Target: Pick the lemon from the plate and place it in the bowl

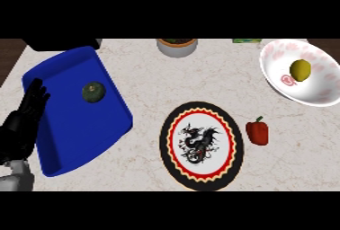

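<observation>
Lying in bowl point(320, 78), lemon point(301, 69), red pepper point(257, 132) beside plate point(167, 134), left hand point(26, 113) released by blue tray point(79, 134)

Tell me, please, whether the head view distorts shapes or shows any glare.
Head view: the round plate looks taller than wide, so shapes are stretched; the bowl with the lemon reaches the right edge; light is even, with no glare.

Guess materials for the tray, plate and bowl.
Tray: probably plastic, uniform blue, little shine, moulded raised rim. Plate: likely glazed ceramic, crisp printed dragon and red-black border. Bowl: likely ceramic too, smooth white with pink marks; melamine possible.
</observation>
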Action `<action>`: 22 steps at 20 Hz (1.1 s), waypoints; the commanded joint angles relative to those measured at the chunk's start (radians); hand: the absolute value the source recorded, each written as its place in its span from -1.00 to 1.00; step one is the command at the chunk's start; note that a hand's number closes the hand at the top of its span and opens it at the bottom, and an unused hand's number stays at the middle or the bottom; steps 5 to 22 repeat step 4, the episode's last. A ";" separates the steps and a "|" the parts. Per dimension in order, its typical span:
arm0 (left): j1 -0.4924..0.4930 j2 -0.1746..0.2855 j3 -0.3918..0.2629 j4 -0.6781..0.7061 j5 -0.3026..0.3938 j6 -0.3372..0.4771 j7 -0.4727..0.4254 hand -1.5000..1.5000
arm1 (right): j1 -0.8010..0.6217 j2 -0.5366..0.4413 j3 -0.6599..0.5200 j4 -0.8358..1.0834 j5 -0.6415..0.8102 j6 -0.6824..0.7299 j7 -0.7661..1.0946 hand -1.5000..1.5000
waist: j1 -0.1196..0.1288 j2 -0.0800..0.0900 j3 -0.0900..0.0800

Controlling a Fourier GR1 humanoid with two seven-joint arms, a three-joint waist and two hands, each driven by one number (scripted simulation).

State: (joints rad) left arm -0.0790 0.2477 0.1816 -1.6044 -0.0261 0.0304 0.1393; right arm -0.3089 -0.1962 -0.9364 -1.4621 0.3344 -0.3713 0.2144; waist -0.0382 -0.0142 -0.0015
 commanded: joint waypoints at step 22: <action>0.031 -0.033 -0.025 -0.007 -0.030 0.012 -0.044 0.00 | 0.269 0.155 -0.004 -0.438 -0.158 0.130 0.053 -1.00 | 0.023 0.009 0.001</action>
